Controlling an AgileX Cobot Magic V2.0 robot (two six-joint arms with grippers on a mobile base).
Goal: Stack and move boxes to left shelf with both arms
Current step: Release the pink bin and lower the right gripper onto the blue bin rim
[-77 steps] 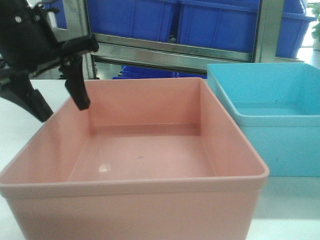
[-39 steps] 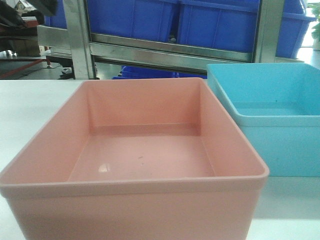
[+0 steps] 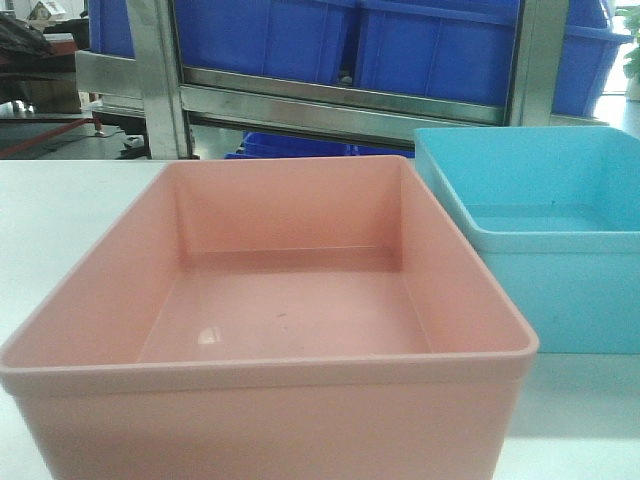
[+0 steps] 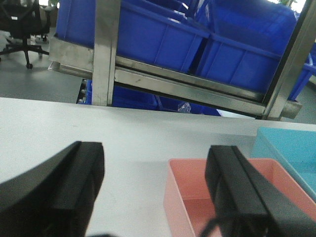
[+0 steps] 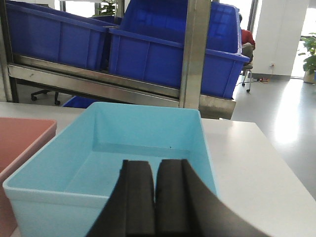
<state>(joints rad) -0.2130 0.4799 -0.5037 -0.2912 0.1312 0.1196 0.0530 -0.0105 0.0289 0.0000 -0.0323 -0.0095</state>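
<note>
From my screens, the biggest thing is the steel rack (image 3: 340, 100), standing behind the pink tub (image 3: 280, 300) past the far edge of the white table (image 3: 60, 210). Dark blue crates (image 3: 430, 45) sit on the rack's upper level, and another shows lower down, straight behind the pink tub's far wall.

The pink tub sits on the table, upright and open, nearest the front camera. The light blue tub (image 3: 540, 200) is just beside the pink tub on its right and set a little farther back. I cannot tell whether their walls touch. Both tubs are on the table, neither one inside the other.

My left gripper (image 4: 155, 182) hangs above the table at the pink tub's left side, spread wide with nothing between its fingers (image 4: 237, 187). My right gripper (image 5: 154, 192) is right of the pink tub, above the blue tub's near wall, its two pads (image 5: 138, 197) pressed flat together and gripping nothing.
</note>
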